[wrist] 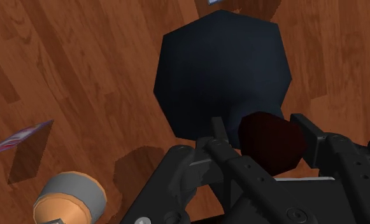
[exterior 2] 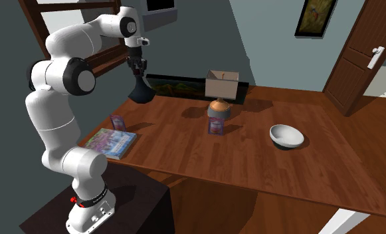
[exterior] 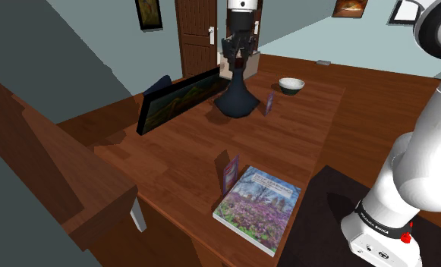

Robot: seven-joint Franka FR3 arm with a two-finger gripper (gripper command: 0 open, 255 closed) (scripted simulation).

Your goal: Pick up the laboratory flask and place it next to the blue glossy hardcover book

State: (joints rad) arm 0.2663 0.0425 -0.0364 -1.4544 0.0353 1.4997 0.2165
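Black fingers of the gripper (wrist: 263,137) pinch the dark red top of the dark blue flask (wrist: 221,70), which hangs wide end down over the brown table (exterior: 173,163). It looks lifted off the wood, close to a long framed picture (exterior: 182,98) and a small purple card (exterior: 269,102). The book (exterior: 258,206) with flowers on its cover lies flat, well apart from the flask, at the table's near end.

Exterior views share the table (exterior: 188,152); second looks, seemingly, from shoulder view's right.
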